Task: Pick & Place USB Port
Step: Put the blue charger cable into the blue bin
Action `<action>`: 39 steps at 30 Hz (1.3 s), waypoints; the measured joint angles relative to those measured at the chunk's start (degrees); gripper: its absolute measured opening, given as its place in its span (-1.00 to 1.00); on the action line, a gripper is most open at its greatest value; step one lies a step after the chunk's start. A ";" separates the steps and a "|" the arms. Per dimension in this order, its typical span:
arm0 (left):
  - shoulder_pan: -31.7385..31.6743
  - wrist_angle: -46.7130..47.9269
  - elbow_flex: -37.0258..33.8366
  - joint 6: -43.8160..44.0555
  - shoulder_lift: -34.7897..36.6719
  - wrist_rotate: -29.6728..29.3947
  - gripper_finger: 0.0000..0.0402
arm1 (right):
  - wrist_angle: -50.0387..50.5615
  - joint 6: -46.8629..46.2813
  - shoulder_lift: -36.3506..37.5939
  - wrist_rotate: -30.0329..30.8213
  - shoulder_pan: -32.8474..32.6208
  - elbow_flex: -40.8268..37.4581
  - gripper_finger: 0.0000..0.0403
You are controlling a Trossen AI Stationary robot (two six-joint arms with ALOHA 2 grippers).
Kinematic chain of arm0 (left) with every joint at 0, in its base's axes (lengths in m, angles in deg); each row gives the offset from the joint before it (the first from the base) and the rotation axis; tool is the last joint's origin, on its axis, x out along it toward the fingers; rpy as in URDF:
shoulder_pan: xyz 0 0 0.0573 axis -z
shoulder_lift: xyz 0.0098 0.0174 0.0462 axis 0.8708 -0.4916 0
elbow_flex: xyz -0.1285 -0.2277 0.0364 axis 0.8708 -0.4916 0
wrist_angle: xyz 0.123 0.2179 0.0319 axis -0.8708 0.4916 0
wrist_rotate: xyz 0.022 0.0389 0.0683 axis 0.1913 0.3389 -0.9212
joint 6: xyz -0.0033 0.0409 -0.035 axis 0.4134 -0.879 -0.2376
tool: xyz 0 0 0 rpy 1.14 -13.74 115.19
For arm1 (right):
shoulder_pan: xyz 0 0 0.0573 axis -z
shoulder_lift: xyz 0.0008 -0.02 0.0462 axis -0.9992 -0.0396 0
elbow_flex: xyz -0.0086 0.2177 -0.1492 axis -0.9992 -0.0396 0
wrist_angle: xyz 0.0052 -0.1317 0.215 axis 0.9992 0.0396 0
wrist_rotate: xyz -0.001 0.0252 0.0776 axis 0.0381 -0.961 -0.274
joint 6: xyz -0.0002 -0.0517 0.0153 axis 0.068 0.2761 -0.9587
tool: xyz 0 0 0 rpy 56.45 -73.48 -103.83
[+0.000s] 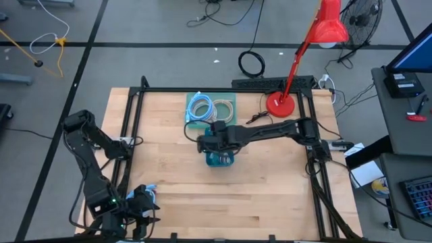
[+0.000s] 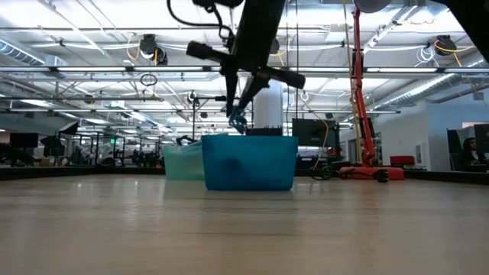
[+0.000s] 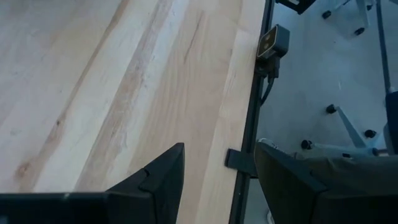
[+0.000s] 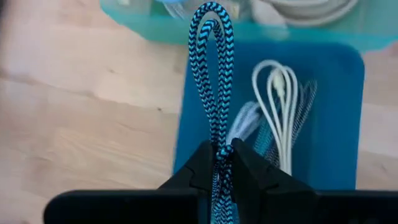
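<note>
Clamped between the right gripper's [image 4: 222,163] dark fingers is a folded blue-and-black braided cable [image 4: 214,74], its loop sticking out past the tips; directly beneath hangs the blue bin [image 4: 336,112], where white and braided cables [image 4: 277,106] already lie; beyond the bin sits a paler teal tray [image 1: 211,109] of coiled cables; far from the bin, at the table's near corner, the left gripper [image 3: 217,180] waits with fingers spread, empty; judged, this is the placing step; next comes lowering into the bin and releasing.

A cable [image 4: 213,74] braided in black-and-cyan zigzag; white cable [image 4: 278,99]; blue bin [image 4: 329,112]; pale wood table [image 4: 81,118]; red lamp [image 1: 317,40].
</note>
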 joint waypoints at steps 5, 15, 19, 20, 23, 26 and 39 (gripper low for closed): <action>0.82 0.71 0.00 1.48 0.00 -0.10 -0.02 | -1.53 0.00 -2.28 -2.61 0.16 -0.01 -0.88; 1.12 0.76 0.00 1.76 0.00 -0.13 -0.02 | -1.56 -0.36 -3.50 -3.97 0.23 -0.57 -0.88; 1.12 1.05 0.00 1.76 0.00 -0.13 -0.02 | -3.11 -1.63 -3.52 -6.20 0.50 -2.91 -0.81; 1.12 1.12 0.00 1.76 0.00 -0.13 -0.02 | -3.44 -1.75 -3.52 -6.95 0.55 -3.68 -0.80; 1.12 1.18 0.00 1.76 0.00 -0.13 -0.02 | -5.22 -1.82 -3.52 -8.77 0.62 -5.84 -0.79; 1.07 1.20 0.00 1.78 0.00 -0.13 -0.02 | -10.41 -0.49 -3.52 -10.14 0.56 -7.16 -0.77; 1.10 1.11 0.00 2.33 0.00 -0.07 -0.02 | -12.03 1.23 -3.21 -12.89 1.37 -7.30 -0.70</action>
